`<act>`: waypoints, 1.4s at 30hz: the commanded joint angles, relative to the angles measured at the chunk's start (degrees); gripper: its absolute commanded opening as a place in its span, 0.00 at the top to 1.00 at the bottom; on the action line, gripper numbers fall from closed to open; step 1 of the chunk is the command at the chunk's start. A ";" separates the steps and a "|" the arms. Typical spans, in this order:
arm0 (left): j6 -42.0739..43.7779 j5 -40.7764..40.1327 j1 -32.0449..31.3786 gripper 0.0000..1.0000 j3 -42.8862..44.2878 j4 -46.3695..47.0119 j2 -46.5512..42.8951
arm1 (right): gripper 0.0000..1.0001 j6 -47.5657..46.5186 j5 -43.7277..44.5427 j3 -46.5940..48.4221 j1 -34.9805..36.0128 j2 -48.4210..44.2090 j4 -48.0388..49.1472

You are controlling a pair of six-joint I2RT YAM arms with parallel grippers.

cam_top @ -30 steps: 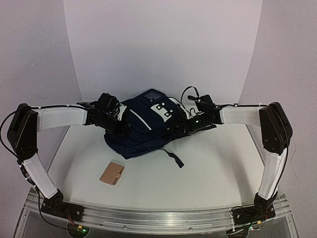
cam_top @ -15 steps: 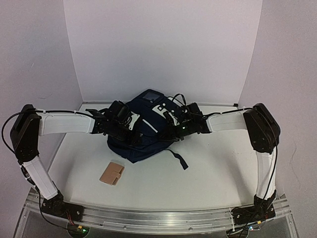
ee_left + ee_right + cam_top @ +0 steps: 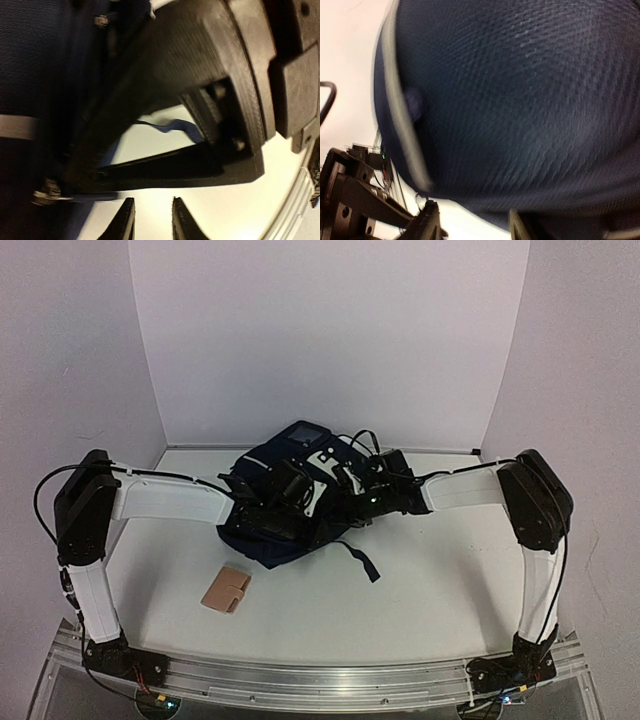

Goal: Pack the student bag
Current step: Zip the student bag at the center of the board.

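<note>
Tan folded wallet (image 3: 226,590) on white table (image 3: 430,585), aluminium rail (image 3: 320,676) at near edge

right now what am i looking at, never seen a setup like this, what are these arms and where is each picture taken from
This is a robot with two arms bolted at the near edge of a white table. The wide picture comes from a fixed camera above and behind the arms. Each close-up comes from a small camera on one wrist, looking along that arm's own fingers. On the table lies a dark navy student bag, and both arms reach onto it. Nearer the front lies a small tan folded item. The left fingers stand a little apart with nothing between them. The right fingers stand apart, close against the bag's fabric. Nothing is clearly held.
</note>
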 commanded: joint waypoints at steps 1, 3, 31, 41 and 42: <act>0.85 1.95 -1.58 0.68 1.54 1.67 -2.65 | 0.42 -5.02 2.89 -4.29 -2.69 -8.17 1.79; 1.63 3.07 -1.61 0.64 1.45 0.42 -3.36 | 0.38 -6.85 3.36 -5.61 -2.92 -9.94 0.95; -6.51 -6.64 10.91 0.26 -11.29 -5.89 -27.67 | 0.45 -21.52 22.37 -1.50 9.08 -5.24 -1.46; -13.75 -7.06 11.34 0.25 -8.01 1.24 -18.38 | 0.77 -22.75 24.76 -1.80 11.08 -4.73 -1.46; -14.46 -6.74 11.34 0.25 -7.69 2.53 -17.40 | 0.80 -22.69 24.97 -1.92 11.06 -5.24 -1.57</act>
